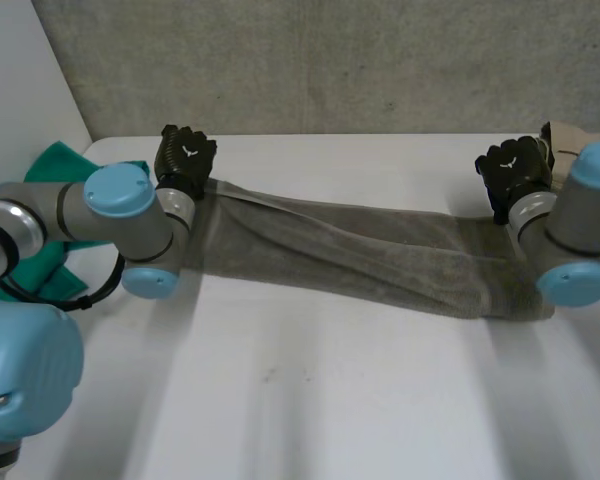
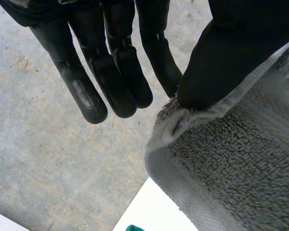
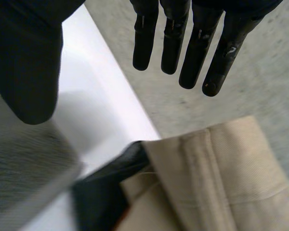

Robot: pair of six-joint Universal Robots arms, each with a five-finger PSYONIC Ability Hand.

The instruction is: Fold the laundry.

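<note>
You look to be at the spreading step: the towel (image 1: 360, 250) lies stretched across the counter (image 1: 330, 400) from 10 to 3 o'clock. Your left hand (image 1: 185, 155) pinches its 10 o'clock corner under the thumb. Your right hand (image 1: 515, 168) hangs wide, holding nothing. Next, it probably needs to grasp the 3 o'clock end.

White table (image 1: 330, 400) against a rough grey concrete wall (image 1: 330, 60)

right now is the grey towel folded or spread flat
Loosely folded lengthwise: the grey towel lies as a narrow band with overlapping layers.

Soft, even light falls on the white table (image 1: 330, 400) and grey towel (image 1: 380, 250).
</note>
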